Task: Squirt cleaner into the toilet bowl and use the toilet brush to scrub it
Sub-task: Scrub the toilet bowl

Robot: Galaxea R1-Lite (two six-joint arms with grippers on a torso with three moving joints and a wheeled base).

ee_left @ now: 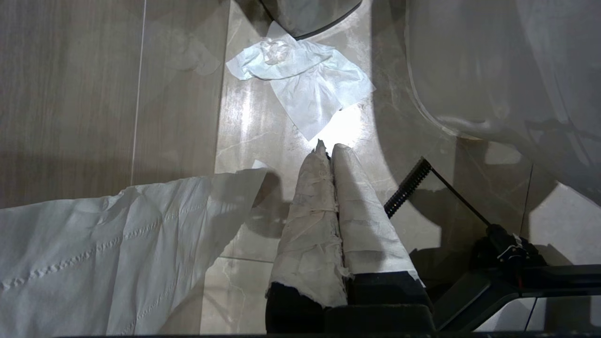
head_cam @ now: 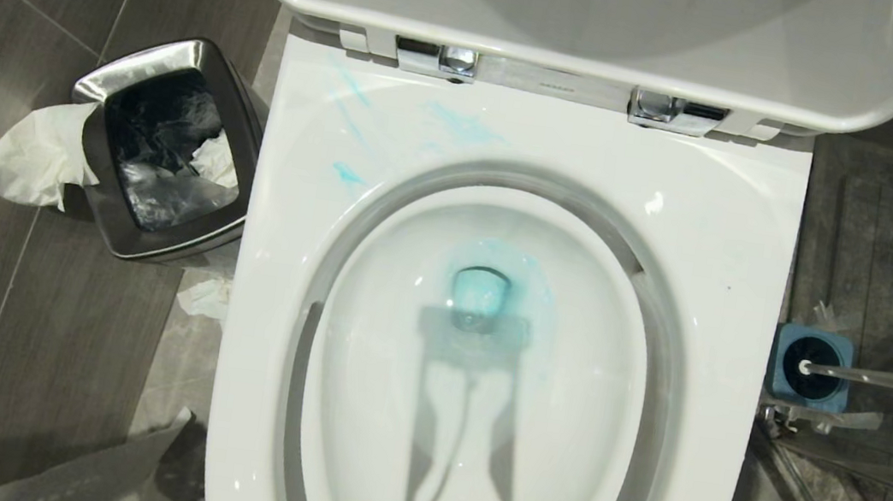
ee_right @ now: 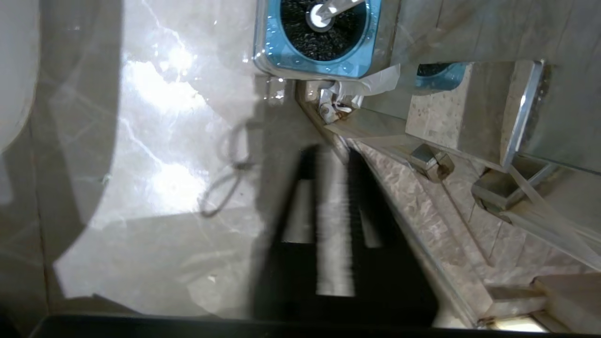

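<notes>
From the head camera, the glossy white ceramic toilet bowl [head_cam: 501,361] shows turquoise cleaner [head_cam: 483,290] tinting its water and smearing the rim; the black-bristled toilet brush [head_cam: 811,367] stands in its square blue holder [head_cam: 787,338] to the right. The left wrist view shows the left gripper [ee_left: 327,150], paper-wrapped fingers pressed together, above the tiled floor [ee_left: 178,94] beside the bowl. In the right wrist view the blurred right gripper [ee_right: 331,155], fingers slightly parted and empty, is near the brush, not touching.

Bright overhead glare; fingers [ee_right: 331,220] blurred, prob. motion.

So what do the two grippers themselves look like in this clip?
The left gripper has two long tapering fingers wrapped in whitish, frayed paper-like covering on a black base, with a black ribbed cable and black bracket beside it. The right gripper is motion-blurred: dark, black-looking fingers on a black body, with no covering or markings discernible.
</notes>
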